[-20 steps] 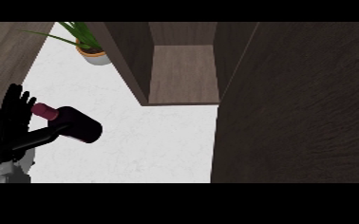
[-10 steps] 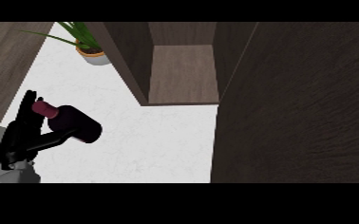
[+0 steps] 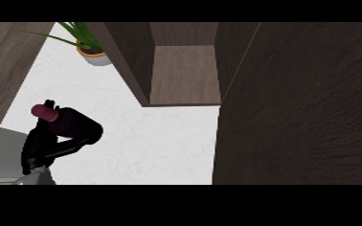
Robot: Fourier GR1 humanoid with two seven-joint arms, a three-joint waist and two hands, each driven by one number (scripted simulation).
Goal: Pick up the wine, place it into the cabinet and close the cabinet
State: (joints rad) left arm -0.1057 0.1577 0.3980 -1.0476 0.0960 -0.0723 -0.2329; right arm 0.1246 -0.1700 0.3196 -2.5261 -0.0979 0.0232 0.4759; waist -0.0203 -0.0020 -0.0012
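Left hand: the left hand (image 3: 44,148) comes in from the lower left corner of the view, its black fingers and thumb still open round the wine bottle.
Wine bottle: the wine bottle (image 3: 71,124) stands upright on the worktop, its red-capped neck up and left in the view, its dark body down and right; it shows over the worktop's left part, well apart from the cabinet.
Right hand: it shows nowhere in the head view.
Worktop: the white worktop (image 3: 163,143) runs from the lower edge up to the far left corner.
Cabinet: the cabinet (image 3: 184,72) stands open at the worktop's far edge, its wooden inner shelf bare.
Cabinet door: the dark cabinet door (image 3: 297,110) fills the right side of the view.
Potted plant: a potted plant (image 3: 92,55) stands at the far left corner, just beside the cabinet's left wall.
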